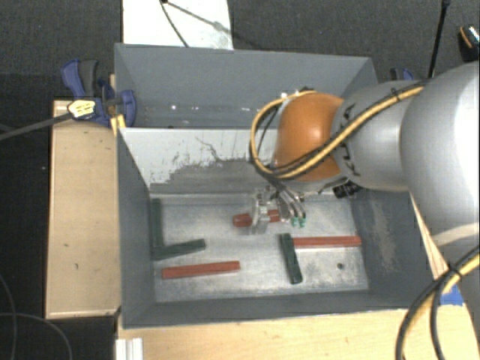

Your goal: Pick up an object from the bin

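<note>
My gripper [279,208] is low in the bin's back middle, under the orange wrist cover. It stands right over a short red-brown piece [243,220], whose left end sticks out to the gripper's left on the floor. The gripper hides only the middle of that piece. Just right of and in front of the gripper lie a dark green bar [290,258], set nearly lengthwise towards the front, and a flat red bar [327,241].
A dark green L-shaped piece [166,240] lies along the left wall. A long red-brown bar [201,269] lies in front of it. The arm and its cables hang over the bin's right back corner.
</note>
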`<state>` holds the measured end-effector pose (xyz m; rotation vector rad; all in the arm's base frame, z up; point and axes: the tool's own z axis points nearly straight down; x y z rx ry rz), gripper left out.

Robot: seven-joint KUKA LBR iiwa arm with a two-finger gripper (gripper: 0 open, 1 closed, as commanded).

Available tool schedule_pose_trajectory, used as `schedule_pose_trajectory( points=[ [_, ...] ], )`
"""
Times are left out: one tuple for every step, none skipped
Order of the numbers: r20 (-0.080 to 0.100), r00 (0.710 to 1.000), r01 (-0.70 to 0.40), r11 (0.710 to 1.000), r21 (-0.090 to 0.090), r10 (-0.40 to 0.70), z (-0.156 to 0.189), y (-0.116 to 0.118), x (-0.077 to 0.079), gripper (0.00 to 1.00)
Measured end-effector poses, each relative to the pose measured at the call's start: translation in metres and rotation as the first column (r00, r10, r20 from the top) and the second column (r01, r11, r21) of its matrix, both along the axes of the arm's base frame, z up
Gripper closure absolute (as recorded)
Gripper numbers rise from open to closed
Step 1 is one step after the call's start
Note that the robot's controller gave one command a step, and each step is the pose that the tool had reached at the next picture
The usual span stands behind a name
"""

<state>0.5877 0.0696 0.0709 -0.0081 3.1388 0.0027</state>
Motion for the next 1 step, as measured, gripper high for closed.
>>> schedule_pose_trajectory(
  points=[
    [0.007, 1.0, -0.008, 1.0, -0.001, 0.008, 0.139, -0.0117, -0.0282, 1.0]
  ],
)
